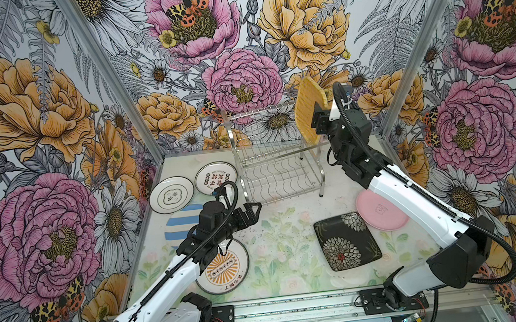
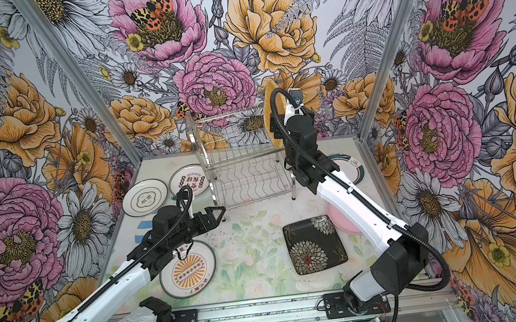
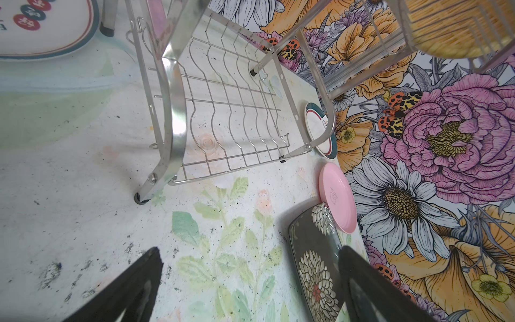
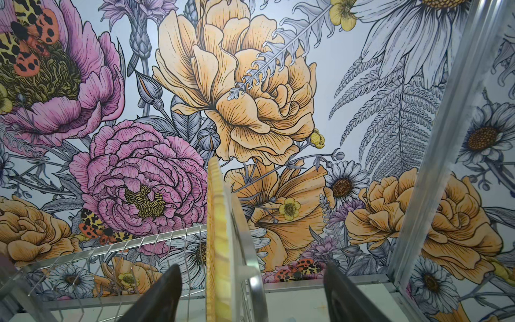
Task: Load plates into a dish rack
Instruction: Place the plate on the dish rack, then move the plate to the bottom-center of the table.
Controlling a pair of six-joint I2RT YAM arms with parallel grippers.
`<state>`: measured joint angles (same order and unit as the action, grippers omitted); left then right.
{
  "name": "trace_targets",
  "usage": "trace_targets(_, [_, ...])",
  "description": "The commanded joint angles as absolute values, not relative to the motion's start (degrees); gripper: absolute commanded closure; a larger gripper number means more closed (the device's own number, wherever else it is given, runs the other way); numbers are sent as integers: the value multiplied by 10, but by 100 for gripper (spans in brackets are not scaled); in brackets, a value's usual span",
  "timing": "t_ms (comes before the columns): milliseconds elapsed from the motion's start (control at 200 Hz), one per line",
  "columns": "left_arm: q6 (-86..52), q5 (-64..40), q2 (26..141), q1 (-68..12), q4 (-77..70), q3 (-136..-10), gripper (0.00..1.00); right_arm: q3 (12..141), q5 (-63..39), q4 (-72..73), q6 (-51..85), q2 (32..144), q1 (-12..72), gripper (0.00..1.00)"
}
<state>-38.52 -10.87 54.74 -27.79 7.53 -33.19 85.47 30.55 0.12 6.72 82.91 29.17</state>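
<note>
1. Yellow plate [image 1: 307, 111] stands on edge in the top tier of the rack [image 1: 279, 176], at its right end.
2. Right gripper [image 4: 252, 267] spreads wide astride that plate's rim, not touching it.
3. Left gripper [image 3: 250, 248] gapes wide, empty, above the counter [image 1: 284, 237] before the rack's front.

Bright, even light throughout, leaving only faint, soft shadows on the desk [image 1: 277, 231]. A white glare burns on the chrome of the dish rack [image 3: 177, 122] in the left wrist view. Both wrist views bow at their edges; the right claw [image 4: 252, 267] looks soft, out of focus.
</note>
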Motion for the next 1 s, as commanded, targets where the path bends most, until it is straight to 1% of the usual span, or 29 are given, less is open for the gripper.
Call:
trace_targets(0, [-373, -93, 535, -285, 84, -330, 1, 824, 287, -62, 107, 773, 288, 17])
trace_targets(135, [-371, -92, 535, -294, 84, -326, 1, 785, 273, -132, 137, 715, 289, 16])
trace_targets(210, [-367, -91, 538, -300, 87, -328, 1, 759, 270, -184, 159, 682, 287, 13])
trace_targets(315, [-364, -91, 543, -310, 88, -330, 1, 714, 256, -252, 197, 639, 282, 13])
trace_targets(510, [-359, -96, 562, -334, 78, -330, 1, 617, 197, -349, 283, 574, 252, 13])
trace_targets(646, [-365, -103, 574, -350, 59, -324, 1, 542, 136, -375, 339, 544, 218, 12])
trace_targets(756, [-376, -112, 586, -358, 32, -313, 1, 474, 72, -375, 373, 534, 171, 12])
trace_targets(866, [-391, -125, 603, -363, 2, -302, 1, 422, 30, -375, 380, 544, 127, 11])
trace_targets(996, [-398, -133, 627, -375, -21, -297, 1, 380, 6, -373, 378, 566, 79, 10])
